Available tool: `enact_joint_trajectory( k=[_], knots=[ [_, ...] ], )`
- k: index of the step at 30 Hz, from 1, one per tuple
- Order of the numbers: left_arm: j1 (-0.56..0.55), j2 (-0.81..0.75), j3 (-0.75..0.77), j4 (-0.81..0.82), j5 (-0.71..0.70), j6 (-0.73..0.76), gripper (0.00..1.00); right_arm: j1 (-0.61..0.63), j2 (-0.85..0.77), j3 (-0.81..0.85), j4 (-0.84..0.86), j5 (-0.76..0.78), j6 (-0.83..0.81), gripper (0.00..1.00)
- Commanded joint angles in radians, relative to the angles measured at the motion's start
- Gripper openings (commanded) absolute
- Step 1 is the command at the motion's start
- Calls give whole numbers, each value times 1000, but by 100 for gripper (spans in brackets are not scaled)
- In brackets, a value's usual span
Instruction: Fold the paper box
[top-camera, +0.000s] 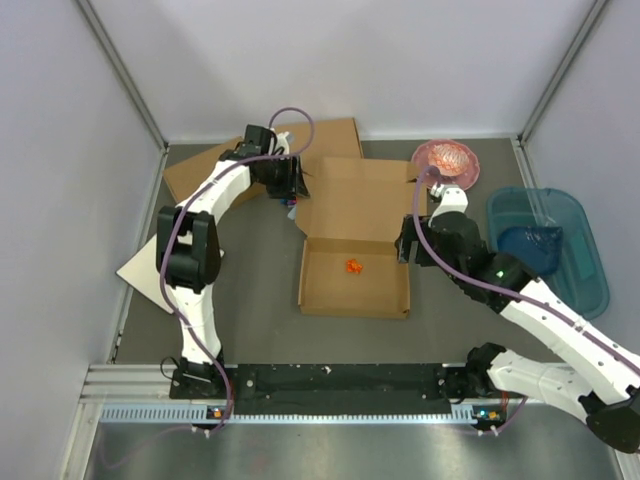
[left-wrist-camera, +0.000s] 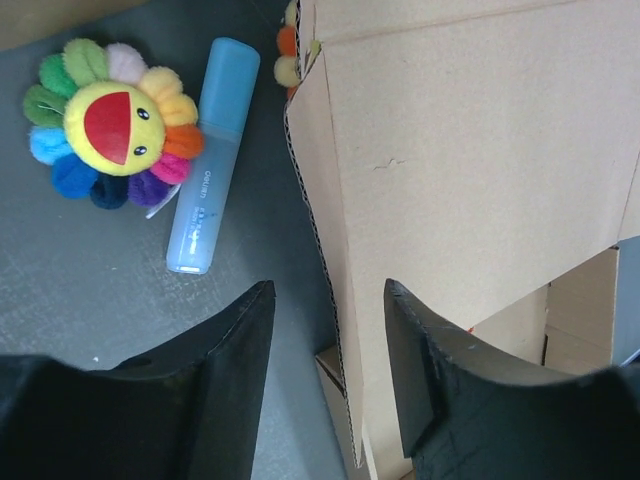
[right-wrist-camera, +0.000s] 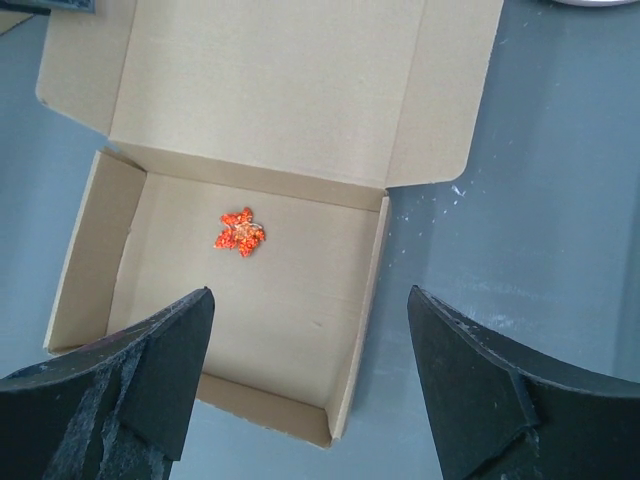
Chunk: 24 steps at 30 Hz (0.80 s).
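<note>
The paper box (top-camera: 360, 240) sits at the middle of the desk (top-camera: 255, 300), its tray formed and its lid thrown back flat toward the far wall. A small orange scrap (right-wrist-camera: 239, 231) lies on the tray floor. My left hand (left-wrist-camera: 325, 295) is at the lid's far left corner, fingers apart astride the side flap's edge, not pinching it. My right hand (right-wrist-camera: 308, 292) hovers over the tray's right wall, spread wide and empty. Beside the lid's left edge, a rainbow flower plush (left-wrist-camera: 108, 122) and a blue marker (left-wrist-camera: 205, 155) lie together. A pink bowl (top-camera: 447, 163) and a blue tub (top-camera: 548, 245) stand to the right.
</note>
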Motion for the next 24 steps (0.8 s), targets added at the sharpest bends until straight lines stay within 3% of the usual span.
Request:
enact_joint_trajectory(
  k=[1,6,9,17,24],
  knots=[
    [-8,14,22,7,31,24,50,-10,-33,59,-3,-3,-9,79],
    [-11,19,5,27,36,27,37,-10,-39,71,-12,0,-12,78],
    [-11,1,-35,81,39,15,23,-10,-47,70,-16,12,-17,78],
    [-59,-295,-496,472,-73,-14,2,-12,-47,50,-17,75,-11,77],
    [-60,-499,-765,694,-128,-2,0,-13,-56,57,-17,109,-17,78]
  ],
)
